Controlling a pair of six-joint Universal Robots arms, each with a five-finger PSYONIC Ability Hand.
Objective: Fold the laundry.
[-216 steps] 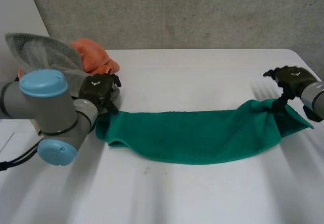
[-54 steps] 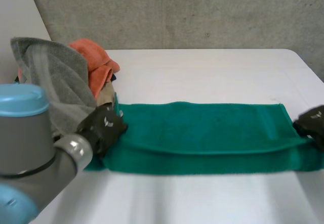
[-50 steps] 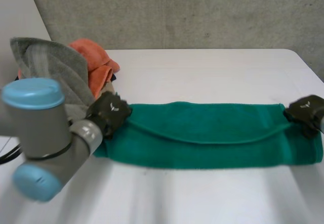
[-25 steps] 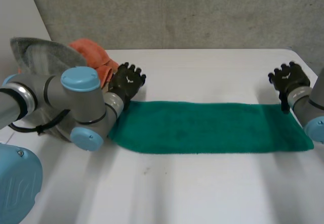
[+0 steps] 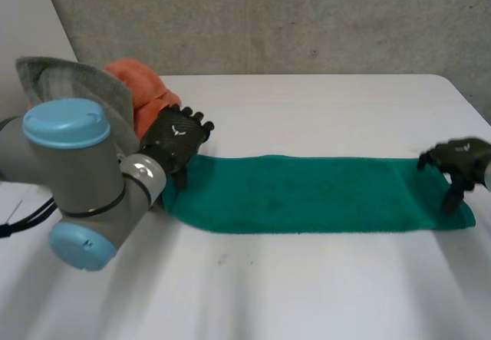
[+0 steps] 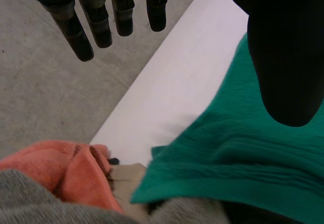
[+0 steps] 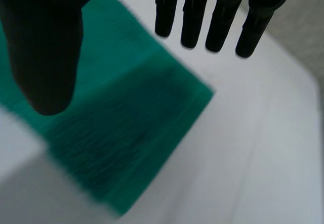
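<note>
**Green towel lies in a long strip, both hands open at its ends**

The green towel (image 5: 307, 194) lies flat across the white table (image 5: 307, 294) as one long band. The left hand (image 5: 176, 136) is over its left end, and the left arm hides the corner there. In the left wrist view its fingers (image 6: 86, 32) are straight and spread away from the thumb (image 6: 286, 57), holding nothing.

The right hand (image 5: 460, 157) is at the other end and its arm is cut off at the edge. Its fingers (image 7: 220, 16) are straight too, well apart from the thumb (image 7: 45, 47), above the towel's corner. Whether they touch the cloth is hard to tell.

Behind the left arm is a heap: a grey cloth (image 5: 77, 83), an orange cloth (image 5: 142, 87) and a mostly buried beige piece (image 6: 129, 176).
</note>
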